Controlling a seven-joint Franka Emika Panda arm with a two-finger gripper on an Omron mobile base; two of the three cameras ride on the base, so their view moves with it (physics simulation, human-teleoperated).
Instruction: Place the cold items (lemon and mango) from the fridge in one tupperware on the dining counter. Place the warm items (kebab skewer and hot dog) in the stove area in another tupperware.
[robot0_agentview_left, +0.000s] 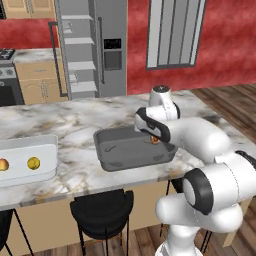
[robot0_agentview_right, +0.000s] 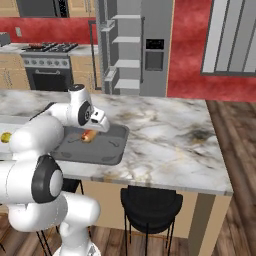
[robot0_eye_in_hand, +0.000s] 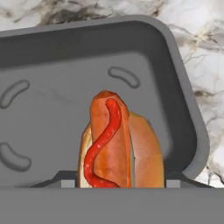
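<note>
Landmark for this entry: the grey tupperware (robot0_agentview_left: 131, 149) on the marble dining counter (robot0_agentview_left: 70, 117).

Hot dog (robot0_eye_in_hand: 114, 142) sits between the fingertips in the hand view, bun upright along the gripper axis, red sauce line on top. The gripper (robot0_agentview_right: 91, 134) hangs well above the grey tupperware's floor, toward the corner nearest the arm, and its fingers are narrowed onto the hot dog, which reads as held rather than resting. From the right base view the hot dog (robot0_agentview_right: 88, 135) shows as a small orange shape under the wrist, inside the tray's walls. The left base view gives the same: an orange spot (robot0_agentview_left: 155, 139) below the hand, over the tray's far right part.

To the left of the grey tupperware, well apart on the same counter, is a white tupperware (robot0_agentview_left: 30, 150) holding two round yellow-orange fruits (robot0_agentview_left: 33, 162), presumably the lemon and mango; I cannot tell which is which.

No kebab skewer is visible in the grey tupperware. Judged stage: hot dog just grasped and being lifted.

Risks:
- Releasing while the bun hangs above the floor: it may roll or tip against the near wall.
- Position is close to the tray's corner; a sideways drift before opening could catch the rim and drop the hot dog onto the counter.
- Pulling away before the fingers part fully could drag the bun out or shift the tray.

Writing: none legible. The fridge (robot0_agentview_right: 150, 47) beyond the grey tupperware has a dark dispenser panel, no readable text.
</note>
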